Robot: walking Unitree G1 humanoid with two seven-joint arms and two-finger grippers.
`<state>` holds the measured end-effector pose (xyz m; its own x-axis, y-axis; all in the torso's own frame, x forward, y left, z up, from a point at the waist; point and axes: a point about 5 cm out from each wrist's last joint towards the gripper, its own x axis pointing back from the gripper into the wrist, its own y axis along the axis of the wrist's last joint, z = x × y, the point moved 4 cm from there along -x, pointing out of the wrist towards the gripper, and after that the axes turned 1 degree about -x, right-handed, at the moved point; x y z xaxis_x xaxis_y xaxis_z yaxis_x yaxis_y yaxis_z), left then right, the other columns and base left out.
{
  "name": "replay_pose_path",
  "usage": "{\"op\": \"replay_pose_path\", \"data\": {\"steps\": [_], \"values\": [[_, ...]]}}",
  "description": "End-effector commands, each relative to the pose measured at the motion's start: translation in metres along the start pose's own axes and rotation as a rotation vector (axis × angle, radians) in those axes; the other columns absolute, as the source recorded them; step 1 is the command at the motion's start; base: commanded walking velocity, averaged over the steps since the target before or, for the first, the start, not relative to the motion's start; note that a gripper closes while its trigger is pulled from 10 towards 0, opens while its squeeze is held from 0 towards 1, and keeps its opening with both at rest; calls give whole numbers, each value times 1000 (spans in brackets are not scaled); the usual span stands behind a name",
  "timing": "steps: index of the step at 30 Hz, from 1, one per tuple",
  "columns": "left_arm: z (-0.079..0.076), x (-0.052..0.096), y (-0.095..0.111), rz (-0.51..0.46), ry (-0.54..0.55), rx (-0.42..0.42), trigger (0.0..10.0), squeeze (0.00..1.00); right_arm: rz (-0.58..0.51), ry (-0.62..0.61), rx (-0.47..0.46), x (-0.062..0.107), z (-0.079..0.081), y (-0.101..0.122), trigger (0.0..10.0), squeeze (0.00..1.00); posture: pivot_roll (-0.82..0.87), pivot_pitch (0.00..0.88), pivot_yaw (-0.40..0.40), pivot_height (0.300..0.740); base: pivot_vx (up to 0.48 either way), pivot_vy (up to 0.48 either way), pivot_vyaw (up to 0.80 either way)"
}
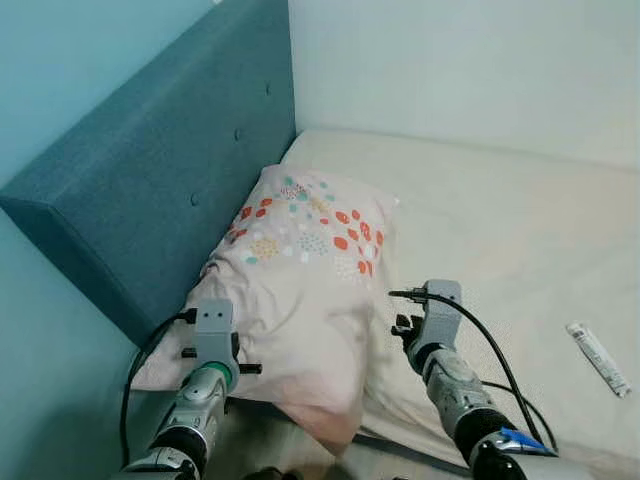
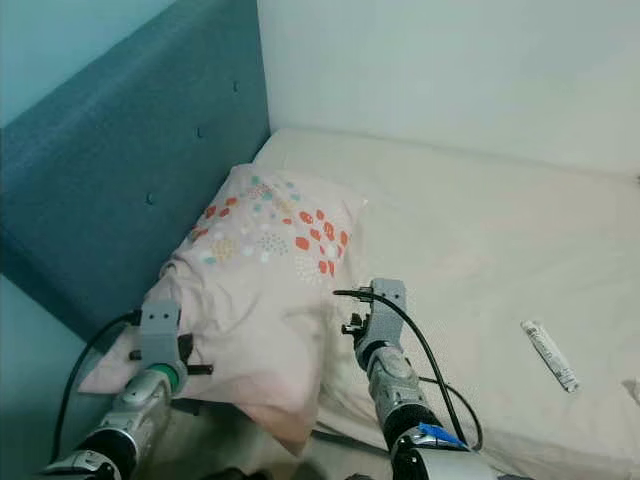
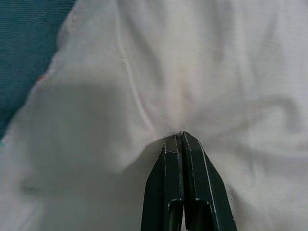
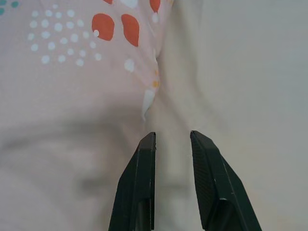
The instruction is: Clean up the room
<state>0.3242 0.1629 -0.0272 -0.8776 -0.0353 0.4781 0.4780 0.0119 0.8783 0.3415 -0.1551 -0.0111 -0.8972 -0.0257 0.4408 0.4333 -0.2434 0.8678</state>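
Pillow (image 1: 300, 270) could slip off the bed (image 1: 500, 220) if you tug: left pincer (image 3: 181, 137) pinches only fabric, right pincer (image 4: 171, 139) gapes empty beside it.

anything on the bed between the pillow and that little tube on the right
No, that stretch is bare but for the right pincer and its cable: in the left eye view, cream sheet runs from the pillow to the tube.

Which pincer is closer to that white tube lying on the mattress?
Right. The right pincer sits at the pillow's inner edge, on the tube's side. The left pincer pinches the pillow's far side by the headboard.
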Motion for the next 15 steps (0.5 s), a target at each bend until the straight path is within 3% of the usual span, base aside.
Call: {"op": "replay_pose_path", "data": {"steps": [1,7,15], "values": [[3,-1,5,-21,5,-13,10000,0,32,-2,60,3,-3,-10,10000,0,107,0,85,740,0,0,0],[-8,-1,5,-12,-59,76,10000,0,-7,35,69,4,4,-9,10000,0,103,0,85,740,0,0,0],[-22,0,17,-86,-111,73,10000,0,-74,3,101,6,-2,0,10000,0,103,0,86,740,0,0,0]]}}
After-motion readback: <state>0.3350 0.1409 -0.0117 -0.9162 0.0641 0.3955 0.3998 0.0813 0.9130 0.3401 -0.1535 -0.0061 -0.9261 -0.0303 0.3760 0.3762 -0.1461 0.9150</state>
